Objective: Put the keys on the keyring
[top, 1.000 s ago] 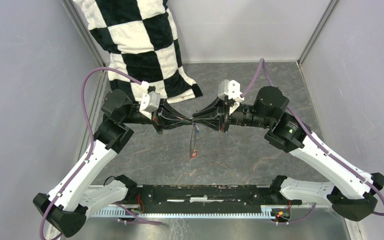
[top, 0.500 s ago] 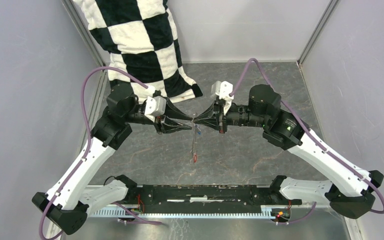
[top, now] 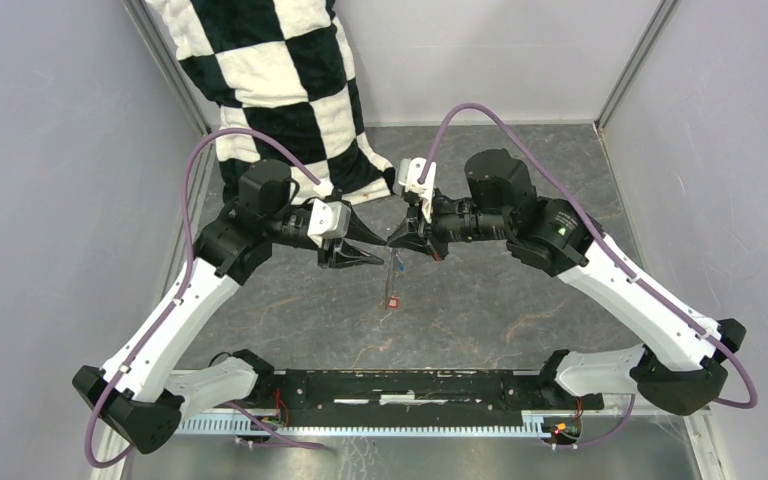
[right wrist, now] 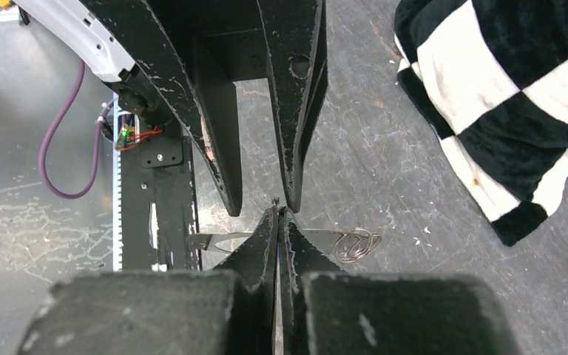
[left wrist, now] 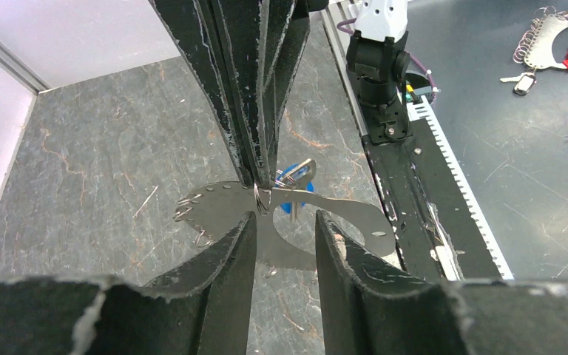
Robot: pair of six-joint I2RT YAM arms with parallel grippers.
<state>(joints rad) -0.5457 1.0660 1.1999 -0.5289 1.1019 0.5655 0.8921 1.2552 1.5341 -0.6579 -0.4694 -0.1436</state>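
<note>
We reckon mid-threading: right end effector (top: 392, 243) clamped on the keyring (top: 391, 272) above the bench (top: 520, 300), red key (top: 392, 300) dangling at its 6 o'clock; left end effector (top: 375, 252) wide at 9 o'clock, next needs a precise pinch.

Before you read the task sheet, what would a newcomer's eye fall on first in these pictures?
The two black tools meet tip to tip above the middle of the grey marbled table: the right tool is shut on a thin grey metal keyring that hangs below it, the left tool open beside it. Then the black-and-white checkered cloth, draped at the far left corner.
</note>
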